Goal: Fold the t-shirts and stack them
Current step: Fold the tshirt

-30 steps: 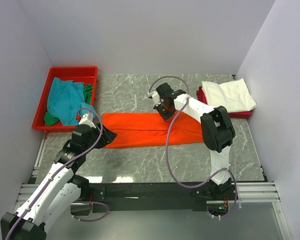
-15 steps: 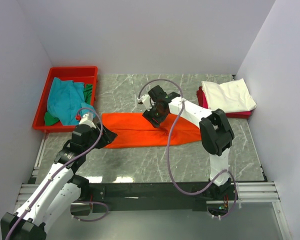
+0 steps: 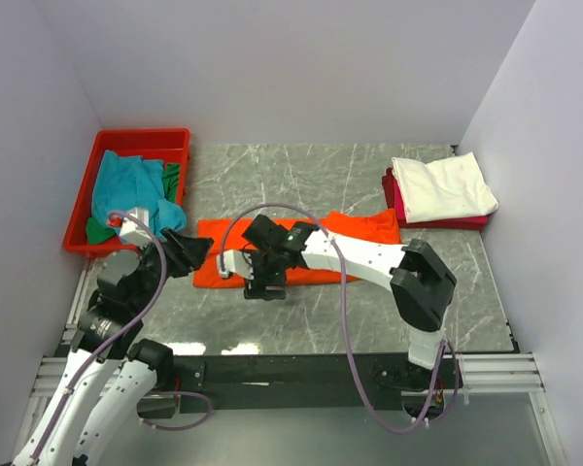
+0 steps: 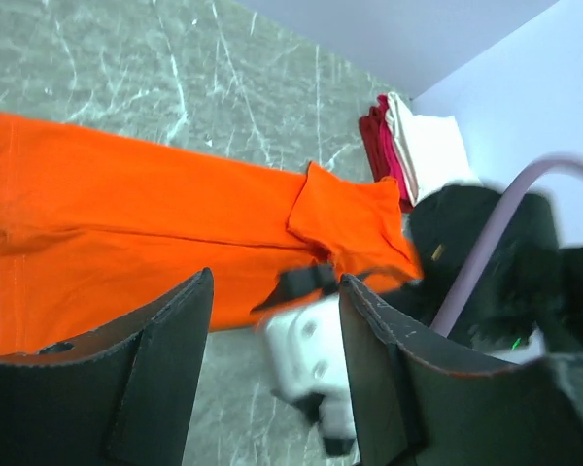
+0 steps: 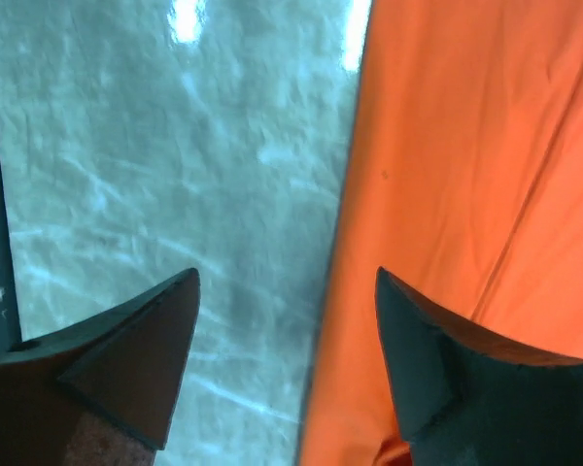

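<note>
The bright orange t-shirt (image 3: pixel 358 229) lies flat as a long band across the middle of the table, and its right end has a flap turned over (image 4: pixel 345 209). My left gripper (image 3: pixel 199 254) hovers open just off the shirt's left end, with nothing between its fingers (image 4: pixel 275 282). My right arm reaches leftward over the shirt. Its gripper (image 3: pixel 264 289) is open at the shirt's near edge. In the right wrist view (image 5: pixel 286 276) one finger is over bare table and the other over orange cloth (image 5: pixel 466 146). A folded white t-shirt (image 3: pixel 442 184) lies on a magenta-red one (image 3: pixel 393 190) at the right.
A red tray (image 3: pixel 141 136) at the back left holds a crumpled teal t-shirt (image 3: pixel 126 194) and a green one (image 3: pixel 175 180). Walls close in the left, back and right sides. The right arm's white links cross above the orange shirt.
The right gripper has opened and swept from the shirt's back edge leftward to its near edge. The shirt's right end has shifted back. The left arm has risen.
</note>
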Motion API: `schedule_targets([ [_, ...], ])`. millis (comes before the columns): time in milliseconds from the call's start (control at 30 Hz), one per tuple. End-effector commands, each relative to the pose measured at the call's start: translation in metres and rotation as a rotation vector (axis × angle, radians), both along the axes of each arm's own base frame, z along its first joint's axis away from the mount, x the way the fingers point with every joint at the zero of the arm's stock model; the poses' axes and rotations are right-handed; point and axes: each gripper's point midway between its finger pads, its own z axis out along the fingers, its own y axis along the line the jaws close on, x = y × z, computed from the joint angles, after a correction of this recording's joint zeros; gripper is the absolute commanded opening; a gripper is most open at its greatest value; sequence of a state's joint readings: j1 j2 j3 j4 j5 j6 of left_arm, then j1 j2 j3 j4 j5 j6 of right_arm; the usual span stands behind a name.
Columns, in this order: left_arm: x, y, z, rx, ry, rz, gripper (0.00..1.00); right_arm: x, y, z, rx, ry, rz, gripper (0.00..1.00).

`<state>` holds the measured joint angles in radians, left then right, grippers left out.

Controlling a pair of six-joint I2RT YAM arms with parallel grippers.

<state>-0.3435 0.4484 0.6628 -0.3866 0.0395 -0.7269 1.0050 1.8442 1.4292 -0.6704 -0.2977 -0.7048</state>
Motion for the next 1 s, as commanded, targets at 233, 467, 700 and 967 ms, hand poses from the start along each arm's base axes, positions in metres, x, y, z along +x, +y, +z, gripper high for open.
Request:
schedule_targets([
  [233,0.011,-0.045,-0.073,-0.085,0.182,-0.187,0.58,0.07,-0.202,0.041,0.162,0.105,-0.572,0.88],
  [467,0.035,-0.078,-0.099,-0.071,0.257,-0.279,0.57,0.095,-0.346,0.032,0.283,0.168,-1.079,0.86],
  [700,0.048,-0.097,-0.134,-0.025,0.338,-0.302,0.56,0.105,-0.386,0.006,0.325,0.39,-1.204,0.62],
  [967,0.057,-0.103,-0.168,0.017,0.41,-0.3,0.56,0.102,-0.39,-0.012,0.298,0.434,-1.216,0.55],
])
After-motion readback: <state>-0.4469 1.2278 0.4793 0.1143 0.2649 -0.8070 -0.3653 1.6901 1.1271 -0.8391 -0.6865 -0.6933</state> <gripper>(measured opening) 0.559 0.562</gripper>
